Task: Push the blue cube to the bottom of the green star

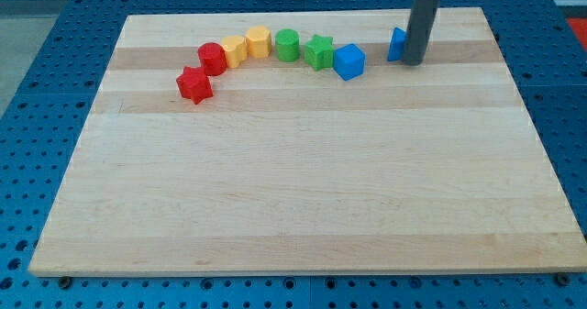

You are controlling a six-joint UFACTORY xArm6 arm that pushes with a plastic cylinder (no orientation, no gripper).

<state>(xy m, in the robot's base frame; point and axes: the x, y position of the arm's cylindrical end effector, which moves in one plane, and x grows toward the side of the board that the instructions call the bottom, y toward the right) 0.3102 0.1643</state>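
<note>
The blue cube [349,61] sits near the view's top, just right of and slightly below the green star [318,51], touching or nearly touching it. My tip [413,62] stands to the cube's right, with a gap between them. A second blue block [396,45] sits right behind the rod on its left side, partly hidden, shape unclear.
Left of the star runs an arc of blocks: a green cylinder [288,45], a yellow block [258,42], another yellow block [235,49], a red cylinder [213,58] and a red star [194,84]. The wooden board [303,190] lies on a blue perforated table.
</note>
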